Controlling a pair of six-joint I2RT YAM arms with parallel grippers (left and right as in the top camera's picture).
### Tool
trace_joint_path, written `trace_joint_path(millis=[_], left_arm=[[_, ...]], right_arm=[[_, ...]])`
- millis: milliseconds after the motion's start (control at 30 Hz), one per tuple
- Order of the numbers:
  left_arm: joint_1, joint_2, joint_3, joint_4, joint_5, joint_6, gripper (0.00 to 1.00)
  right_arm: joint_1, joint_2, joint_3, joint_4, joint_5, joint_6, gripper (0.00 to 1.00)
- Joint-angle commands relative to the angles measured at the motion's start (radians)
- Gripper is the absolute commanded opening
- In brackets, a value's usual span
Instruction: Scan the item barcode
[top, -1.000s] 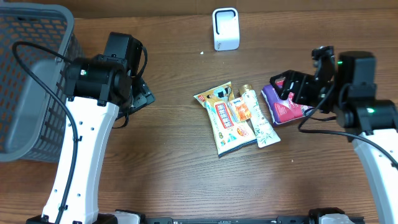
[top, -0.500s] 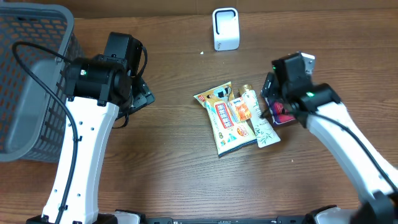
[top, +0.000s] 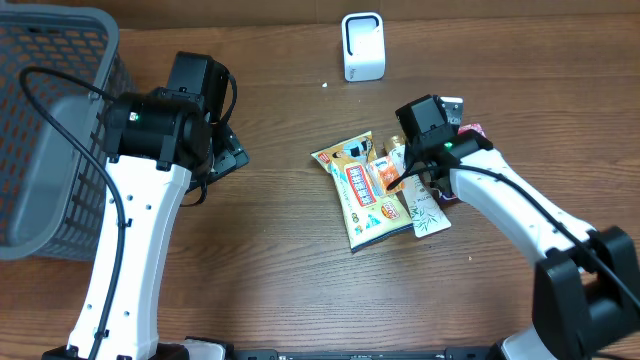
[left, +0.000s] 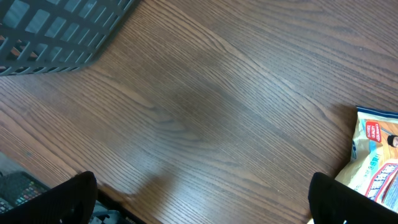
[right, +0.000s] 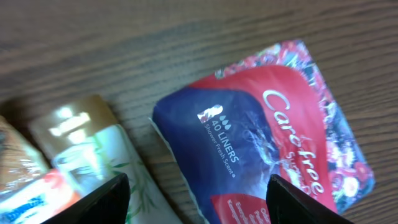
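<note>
Several items lie mid-table: a yellow snack packet (top: 358, 195), a white-green tube (top: 420, 205) with an orange sachet (top: 388, 178) on it, and a blue-red liners pack (top: 468, 135). My arm hides most of the pack from overhead. The right wrist view shows the pack (right: 267, 137) close below, next to the tube (right: 93, 143). My right gripper (right: 199, 202) hovers open over the pack's left edge, one finger above the tube and the other above the pack, and nothing is held. No barcode shows. The white scanner (top: 362, 46) stands at the back. My left gripper (top: 225, 155) hangs open over bare wood.
A grey mesh basket (top: 50, 130) fills the far left, and its corner (left: 62, 31) shows in the left wrist view. The snack packet's edge (left: 376, 162) sits at that view's right side. Bare wood lies between the basket and the items.
My right arm has swung in from the right edge and now reaches left over the liners pack and tube. The left arm has not moved.
</note>
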Motion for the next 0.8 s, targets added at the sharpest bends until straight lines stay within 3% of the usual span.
trace_joint_path(millis=[0, 333, 600, 767], left_arm=[[0.003, 0.000, 0.018, 0.002, -0.021, -0.010, 1.00], [0.003, 0.000, 0.018, 0.002, -0.021, -0.010, 1.00], [0.004, 0.000, 0.018, 0.002, -0.021, -0.010, 1.00], [0.003, 0.000, 0.018, 0.002, -0.021, -0.010, 1.00]], right_arm=[[-0.003, 0.038, 0.019, 0.004, 0.014, -0.007, 0.71], [0.040, 0.036, 0.023, 0.009, -0.408, -0.105, 0.71], [0.047, 0.037, 0.022, 0.048, -0.584, -0.104, 0.71], [0.047, 0.037, 0.023, 0.053, -0.596, -0.105, 0.70]])
